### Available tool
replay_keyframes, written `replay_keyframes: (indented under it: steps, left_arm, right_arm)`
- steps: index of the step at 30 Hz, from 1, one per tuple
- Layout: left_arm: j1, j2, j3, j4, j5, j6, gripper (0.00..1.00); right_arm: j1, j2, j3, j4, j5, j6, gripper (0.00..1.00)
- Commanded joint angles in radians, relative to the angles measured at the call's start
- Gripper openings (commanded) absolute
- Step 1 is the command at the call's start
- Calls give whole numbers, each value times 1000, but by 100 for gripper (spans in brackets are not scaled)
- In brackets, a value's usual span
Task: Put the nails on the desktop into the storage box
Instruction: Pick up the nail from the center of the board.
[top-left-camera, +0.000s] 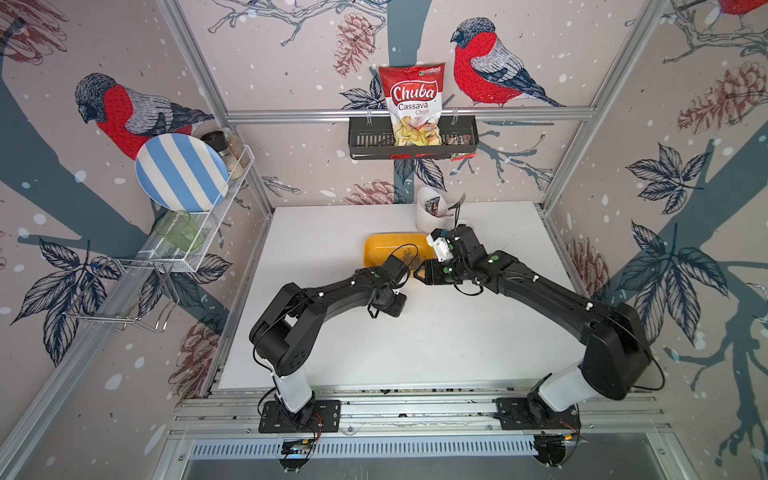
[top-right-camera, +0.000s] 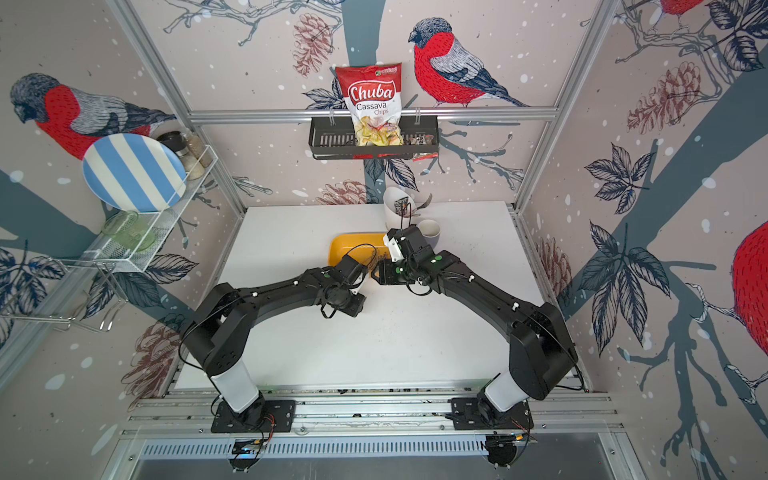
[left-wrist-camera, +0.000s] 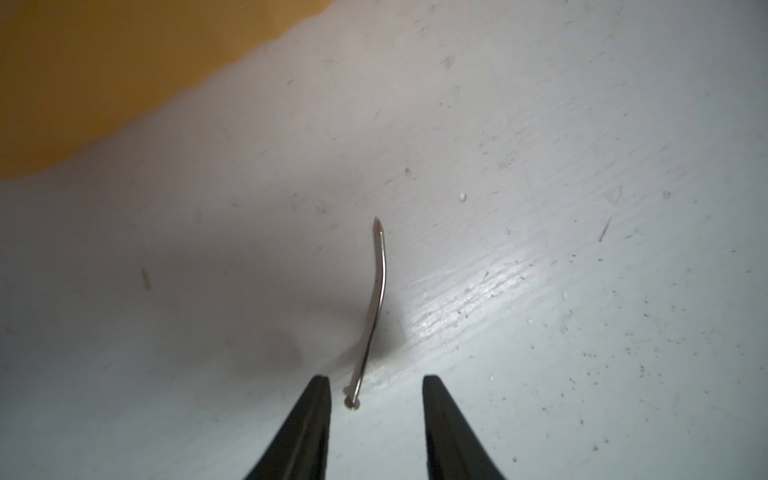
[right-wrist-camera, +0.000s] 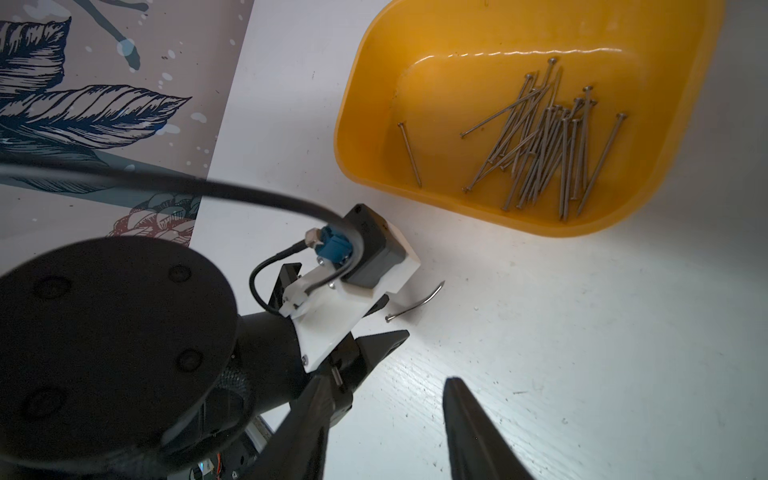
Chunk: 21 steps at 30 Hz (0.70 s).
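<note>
Grey bent nail (left-wrist-camera: 376, 307) lies loose inside your left gripper (left-wrist-camera: 376, 388), fingers apart; right gripper (right-wrist-camera: 385, 380) apart, empty; storage box (top-left-camera: 377, 249) at eleven o'clock.

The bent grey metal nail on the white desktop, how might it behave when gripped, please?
The bent grey metal nail is thin and shiny, so the black fingers may slip off it. Its curve probably stops it rolling, though it may pivot on the white desktop.

walls: bullfinch-and-pinecone wallpaper (top-left-camera: 291, 62); frame: aluminium struts (top-left-camera: 291, 115); shelves: white wire rack (top-left-camera: 178, 258), black basket (top-left-camera: 370, 139)
</note>
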Motion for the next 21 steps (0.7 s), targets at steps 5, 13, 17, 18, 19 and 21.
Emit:
replay_keyframes:
  steps: [5,13,17,18,19,21]
  left_arm:
    - [-11,37,22,-34,-27,31,36]
    - [-11,92,21,-50,-37,43,28]
    - [-13,106,12,-61,-49,52,18]
    - [-15,109,10,-64,-49,55,17]
    - [-17,111,8,-66,-50,57,16]
    - [-25,113,2,-70,-59,60,15]
  right_arm:
    - [-28,-8,0,15,13,-3,48]
    - [-70,-31,-26,32,11,7,48]
    - [-83,-38,-36,41,8,16,48]
    - [-85,-38,-37,43,8,17,48]
    - [-87,-38,-37,44,8,18,48]
    - [-89,-38,-38,47,8,20,48]
